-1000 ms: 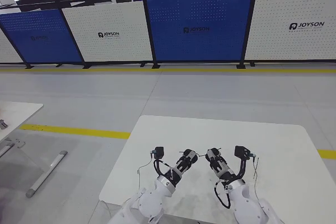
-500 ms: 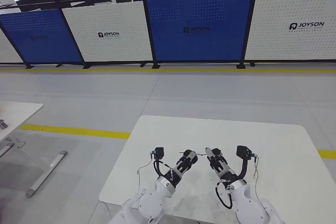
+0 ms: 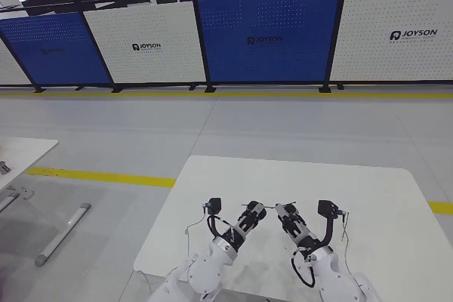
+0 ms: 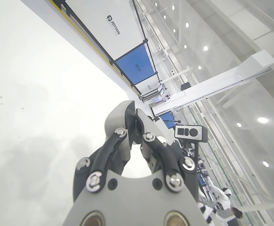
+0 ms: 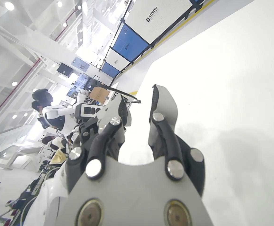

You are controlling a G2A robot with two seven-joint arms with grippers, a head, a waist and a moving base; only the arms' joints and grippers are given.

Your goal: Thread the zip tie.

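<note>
above the white counter [image 3: 362, 189], left pincer [image 4: 136, 116] is clamped together on the thin black zip tie [image 5: 114, 90]. the tie reaches toward right pincer [image 5: 138, 93], whose jaws stand apart, holding nothing.

Table [image 3: 362, 181]: white, rounded corners.
Floor [image 3: 211, 128]: pale grey, glossy. One yellow line [image 3: 98, 178] runs behind the table, and a second yellow line [image 3: 287, 93] runs along the foot of the partitions.
Partitions [image 3: 147, 41]: perforated panels in black frames, alternately white and blue, in a row at the far side.
Second table [image 3: 15, 151]: white, at the left edge, on grey metal legs [image 3: 60, 234].
Ceiling [image 4: 221, 12]: high, white, beamed, with round lamps [image 4: 205, 48] lit.
</note>
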